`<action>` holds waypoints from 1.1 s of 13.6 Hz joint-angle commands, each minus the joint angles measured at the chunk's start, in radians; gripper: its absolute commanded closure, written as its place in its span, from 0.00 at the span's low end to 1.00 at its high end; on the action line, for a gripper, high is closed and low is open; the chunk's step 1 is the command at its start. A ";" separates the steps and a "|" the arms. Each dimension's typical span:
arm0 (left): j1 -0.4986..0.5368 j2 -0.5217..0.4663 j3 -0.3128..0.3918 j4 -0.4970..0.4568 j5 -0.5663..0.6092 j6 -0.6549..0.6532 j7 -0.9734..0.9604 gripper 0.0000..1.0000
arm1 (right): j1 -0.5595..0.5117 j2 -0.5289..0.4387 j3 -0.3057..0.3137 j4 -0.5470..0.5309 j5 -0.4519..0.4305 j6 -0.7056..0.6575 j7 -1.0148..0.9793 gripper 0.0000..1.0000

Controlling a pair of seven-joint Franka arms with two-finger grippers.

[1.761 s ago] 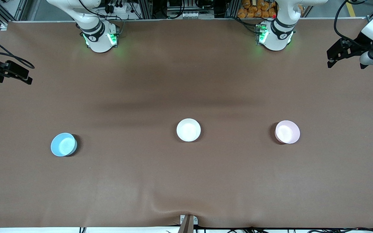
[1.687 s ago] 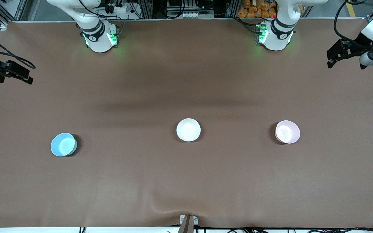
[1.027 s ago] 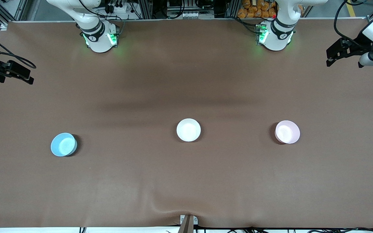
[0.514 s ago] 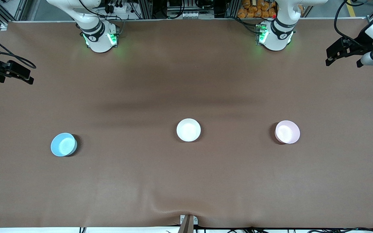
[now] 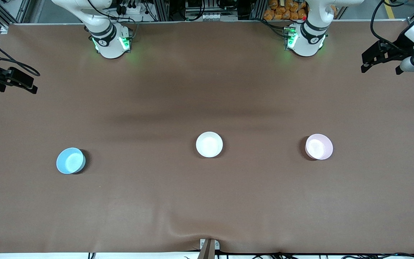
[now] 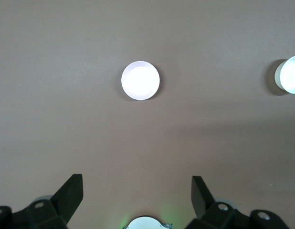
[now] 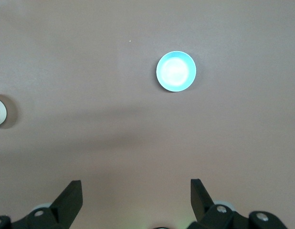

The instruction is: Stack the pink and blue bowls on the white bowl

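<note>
Three bowls stand apart in a row on the brown table. The white bowl (image 5: 209, 144) is in the middle. The pale pink bowl (image 5: 318, 146) is toward the left arm's end, and the sky blue bowl (image 5: 70, 160) toward the right arm's end. My left gripper (image 5: 380, 68) hangs open and empty high over the left arm's end. Its wrist view shows the pink bowl (image 6: 140, 80) washed out whitish, with the white bowl (image 6: 289, 75) at the edge. My right gripper (image 5: 9, 84) hangs open and empty over the right arm's end. Its wrist view shows the blue bowl (image 7: 176, 70).
The brown table cover (image 5: 207, 201) has a small ridge at the edge nearest the front camera. The arms' bases (image 5: 111, 43) stand along the edge farthest from it. Cables and racks lie past that edge.
My left gripper has drifted slightly toward the bases' side of the table. My right gripper has barely moved. The three bowls have not moved.
</note>
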 commanded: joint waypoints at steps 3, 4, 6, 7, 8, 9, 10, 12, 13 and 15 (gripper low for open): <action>-0.008 0.014 0.002 0.034 -0.003 -0.025 -0.002 0.00 | 0.001 -0.005 0.000 0.008 0.002 -0.006 0.018 0.00; -0.005 0.014 0.001 0.034 -0.005 -0.026 0.000 0.00 | 0.001 -0.005 0.000 0.008 0.002 -0.008 0.018 0.00; -0.005 0.014 0.002 0.031 -0.005 -0.026 0.000 0.00 | 0.001 -0.005 0.000 0.008 0.002 -0.008 0.018 0.00; -0.005 0.014 0.002 0.029 -0.005 -0.026 -0.006 0.00 | 0.001 -0.005 0.000 0.007 0.002 -0.006 0.018 0.00; -0.003 0.015 0.002 0.028 -0.005 -0.026 -0.009 0.00 | 0.001 -0.005 0.000 0.008 0.002 -0.008 0.018 0.00; -0.003 0.017 0.004 0.029 -0.006 -0.026 -0.009 0.00 | 0.001 -0.005 0.000 0.008 0.002 -0.008 0.018 0.00; -0.002 0.018 0.007 0.029 -0.006 -0.026 -0.005 0.00 | 0.001 -0.005 0.000 0.008 0.002 -0.006 0.018 0.00; 0.000 0.023 0.009 0.029 -0.008 -0.026 -0.011 0.00 | 0.001 -0.005 0.000 0.008 0.002 -0.008 0.018 0.00; -0.002 0.028 0.009 0.032 -0.008 -0.026 -0.014 0.00 | 0.001 -0.005 0.000 0.008 0.002 -0.008 0.018 0.00; -0.003 0.029 0.009 0.034 -0.006 -0.023 -0.018 0.00 | 0.001 -0.005 0.000 0.008 0.002 -0.008 0.018 0.00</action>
